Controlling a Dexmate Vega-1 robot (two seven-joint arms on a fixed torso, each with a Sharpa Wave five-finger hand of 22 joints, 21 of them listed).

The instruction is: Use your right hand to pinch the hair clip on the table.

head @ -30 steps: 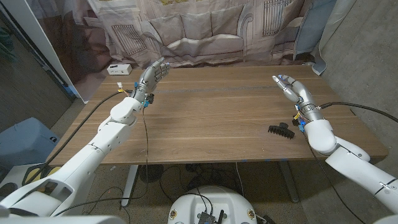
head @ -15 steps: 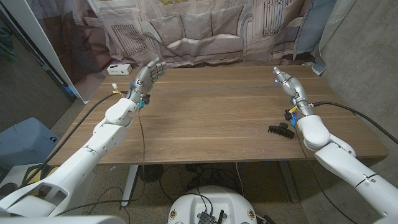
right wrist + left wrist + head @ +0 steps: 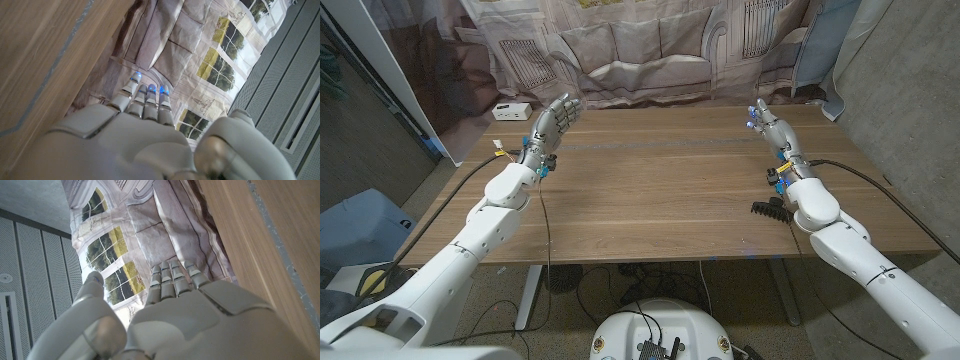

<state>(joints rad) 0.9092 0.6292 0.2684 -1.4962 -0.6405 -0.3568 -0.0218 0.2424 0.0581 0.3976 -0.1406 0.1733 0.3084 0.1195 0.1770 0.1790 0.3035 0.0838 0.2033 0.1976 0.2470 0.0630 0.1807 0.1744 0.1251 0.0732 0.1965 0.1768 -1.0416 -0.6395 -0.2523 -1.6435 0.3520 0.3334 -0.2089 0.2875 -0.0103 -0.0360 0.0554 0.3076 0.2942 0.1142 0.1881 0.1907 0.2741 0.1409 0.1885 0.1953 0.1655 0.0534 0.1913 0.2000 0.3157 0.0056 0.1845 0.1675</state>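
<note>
A black hair clip [image 3: 770,210] lies on the wooden table [image 3: 660,170] near its front right part, partly hidden by my right wrist. My right hand [image 3: 770,129] is raised above the table's right side, well behind the clip, fingers straight and apart, holding nothing. In the right wrist view that hand [image 3: 135,130] reaches toward the curtain with nothing in it. My left hand [image 3: 554,122] is held up over the far left part of the table, fingers extended and empty. The left wrist view also has the left hand [image 3: 170,310] with straight fingers.
A white box [image 3: 512,111] sits at the table's far left corner. A printed curtain [image 3: 650,45] hangs behind the table. Cables [image 3: 545,230] trail from both wrists over the table edges. A blue bin [image 3: 360,230] stands on the floor at the left.
My right arm has swung inward and forward, so the hand now stands further back and left, with the wrist over the clip's right end. My left hand shifted slightly left.
</note>
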